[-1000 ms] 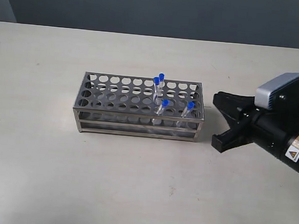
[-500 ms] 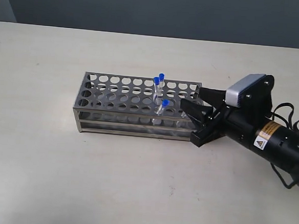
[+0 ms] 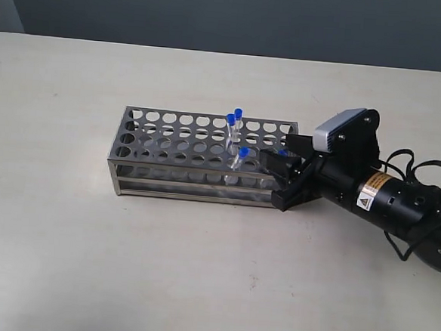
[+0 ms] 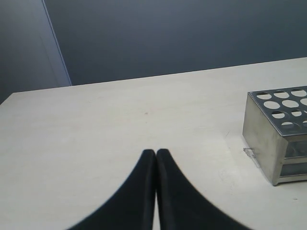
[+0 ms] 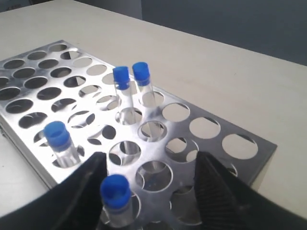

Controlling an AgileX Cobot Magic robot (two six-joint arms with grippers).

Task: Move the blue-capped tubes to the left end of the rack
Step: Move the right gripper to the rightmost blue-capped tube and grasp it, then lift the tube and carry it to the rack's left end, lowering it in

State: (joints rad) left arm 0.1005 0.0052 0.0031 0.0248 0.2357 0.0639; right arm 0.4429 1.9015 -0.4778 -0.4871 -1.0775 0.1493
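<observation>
The steel rack (image 3: pixel 142 153) lies mid-table. Two blue-capped tubes (image 3: pixel 235 118) stand together in its back rows, a third tube (image 3: pixel 242 153) in the front row. The fourth tube (image 3: pixel 282 152) at the right end is partly hidden by my right gripper (image 3: pixel 277 177). That right gripper (image 5: pixel 151 158) is open over the rack's (image 5: pixel 261 149) right end. The nearest tube (image 5: pixel 115 190) stands between its fingers, close to one finger (image 5: pixel 81 187). My left gripper (image 4: pixel 156 152) is shut with nothing in it, above bare table beside the rack's end (image 4: pixel 261 139).
A dark wall runs behind the table's far edge. The right arm's body and cable (image 3: pixel 400 201) lie low over the table to the right of the rack. The left arm does not show in the exterior view.
My right gripper has moved left from beside the rack to over its right end, its open fingers now around the front right tube. The tubes have not moved.
</observation>
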